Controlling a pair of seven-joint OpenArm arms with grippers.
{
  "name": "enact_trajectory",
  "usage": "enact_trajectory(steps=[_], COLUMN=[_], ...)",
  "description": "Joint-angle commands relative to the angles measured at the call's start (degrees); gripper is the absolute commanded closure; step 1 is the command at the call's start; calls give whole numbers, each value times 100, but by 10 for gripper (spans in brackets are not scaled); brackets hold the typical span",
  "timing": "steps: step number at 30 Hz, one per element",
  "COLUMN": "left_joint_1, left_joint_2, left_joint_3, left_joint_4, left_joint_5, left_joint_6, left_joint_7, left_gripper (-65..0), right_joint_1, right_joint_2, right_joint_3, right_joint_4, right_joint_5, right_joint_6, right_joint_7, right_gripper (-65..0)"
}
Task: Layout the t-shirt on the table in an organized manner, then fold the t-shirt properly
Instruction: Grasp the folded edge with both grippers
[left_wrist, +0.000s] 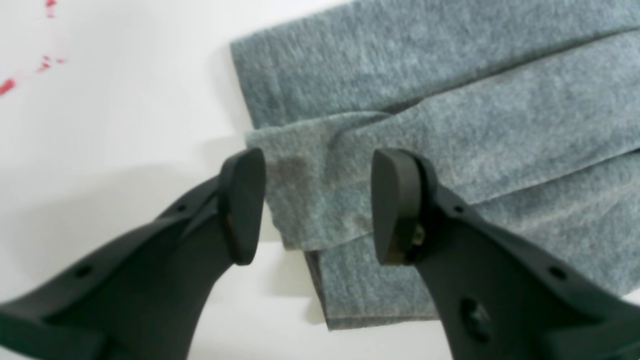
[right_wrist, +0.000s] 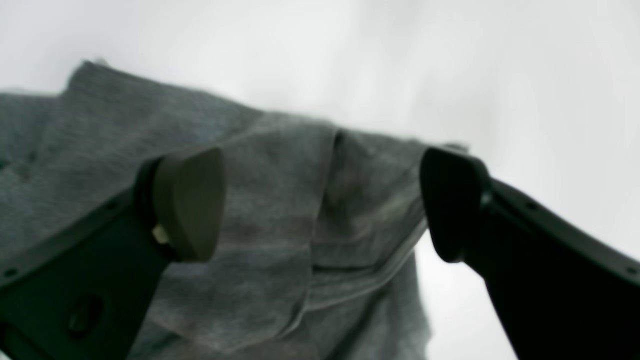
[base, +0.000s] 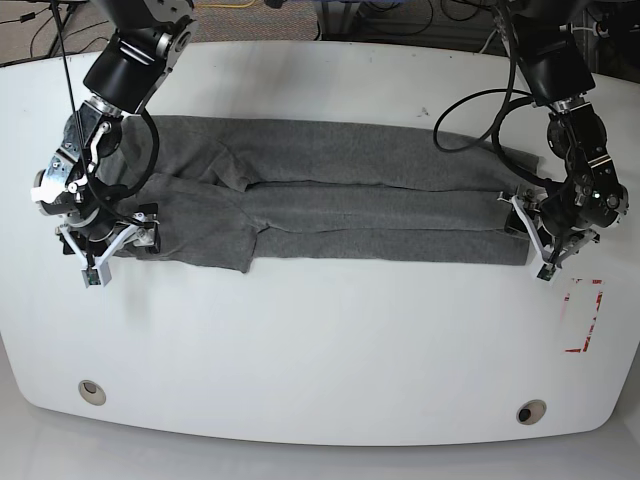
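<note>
The grey t-shirt (base: 330, 195) lies on the white table (base: 320, 340) as a long strip, folded lengthwise, with a sleeve flap at its left end. My left gripper (base: 532, 236) hovers at the strip's right end. In the left wrist view its jaws stand apart (left_wrist: 320, 205) over a folded corner of the t-shirt (left_wrist: 450, 125), gripping nothing. My right gripper (base: 112, 246) is at the strip's left end. Seen from the right wrist, it is wide open (right_wrist: 320, 205) above the rumpled cloth (right_wrist: 280, 200).
A red-and-white tape mark (base: 583, 315) sits on the table right of the shirt's end, and red specks (left_wrist: 7, 86) show in the left wrist view. Two small round holes (base: 91, 391) (base: 531, 411) lie near the front edge. Cables hang behind the table.
</note>
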Motion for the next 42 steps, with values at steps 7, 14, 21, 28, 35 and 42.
enact_trajectory(steps=[7, 14, 21, 28, 35, 42], left_joint_1=[-114, -105, -96, -96, -96, -96], left_joint_2=[-65, -65, -65, -65, -65, -65], left_joint_3=[-17, -17, -17, -17, -17, -17], left_joint_4=[164, 164, 146, 138, 138, 129], left_joint_5=[-48, -48, -48, -48, -48, -48], left_joint_6=[-6, -6, -6, -6, -6, -6], left_joint_7=[-75, -75, -75, -75, -84, -84], left_gripper=[-319, -319, -319, -319, -319, -319], right_joint_1=[195, 195, 265, 292, 292, 283], right_joint_2=[51, 51, -11, -107, -116, -116], right_joint_3=[-2, -2, -11, -11, -371, -574], right_joint_4=[-756, -959, -959, -959, -959, -818], right_joint_5=[77, 77, 95, 86, 86, 113], right_joint_6=[19, 19, 19, 19, 19, 19], right_joint_7=[594, 673, 673, 673, 673, 638], right_gripper=[-582, -575, -412, -208, -57, 0])
